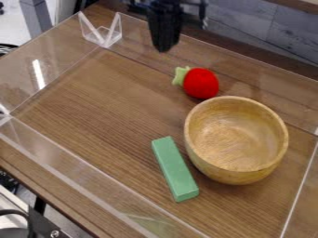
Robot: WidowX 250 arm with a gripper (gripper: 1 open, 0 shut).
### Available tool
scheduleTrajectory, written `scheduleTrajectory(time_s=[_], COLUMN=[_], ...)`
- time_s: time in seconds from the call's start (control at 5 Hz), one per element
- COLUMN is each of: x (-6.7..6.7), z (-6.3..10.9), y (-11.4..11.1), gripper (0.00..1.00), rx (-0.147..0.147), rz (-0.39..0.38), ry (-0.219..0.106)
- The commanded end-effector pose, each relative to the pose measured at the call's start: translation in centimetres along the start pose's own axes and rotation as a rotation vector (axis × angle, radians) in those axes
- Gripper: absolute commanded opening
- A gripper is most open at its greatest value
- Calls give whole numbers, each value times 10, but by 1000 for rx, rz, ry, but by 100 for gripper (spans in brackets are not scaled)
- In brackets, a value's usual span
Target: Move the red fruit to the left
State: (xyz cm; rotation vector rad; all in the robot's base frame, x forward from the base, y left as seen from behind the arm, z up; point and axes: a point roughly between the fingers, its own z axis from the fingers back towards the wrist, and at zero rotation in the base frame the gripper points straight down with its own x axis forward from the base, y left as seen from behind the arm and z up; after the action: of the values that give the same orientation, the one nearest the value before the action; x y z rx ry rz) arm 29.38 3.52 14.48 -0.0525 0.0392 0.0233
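The red fruit [200,84] lies on the wooden table, its green leafy top pointing left. It rests just behind the wooden bowl. My gripper [163,46] hangs above and to the left of the fruit, well apart from it. Its black fingers are pressed together with nothing between them.
A large wooden bowl [236,139] stands at the right. A flat green block [174,168] lies in front, left of the bowl. Clear plastic walls [50,153] ring the table, with a small clear stand [99,31] at the back left.
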Motion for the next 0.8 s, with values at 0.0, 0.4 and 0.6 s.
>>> scheduleTrajectory(time_s=[0.0,0.4,0.6], x=[7,14,17], z=[7,-23,-37], y=[-6,-18,-23], gripper=[100,100,100], rx=[7,3,-2], rz=[-38,-93,-108], ry=[-62,-33,-25])
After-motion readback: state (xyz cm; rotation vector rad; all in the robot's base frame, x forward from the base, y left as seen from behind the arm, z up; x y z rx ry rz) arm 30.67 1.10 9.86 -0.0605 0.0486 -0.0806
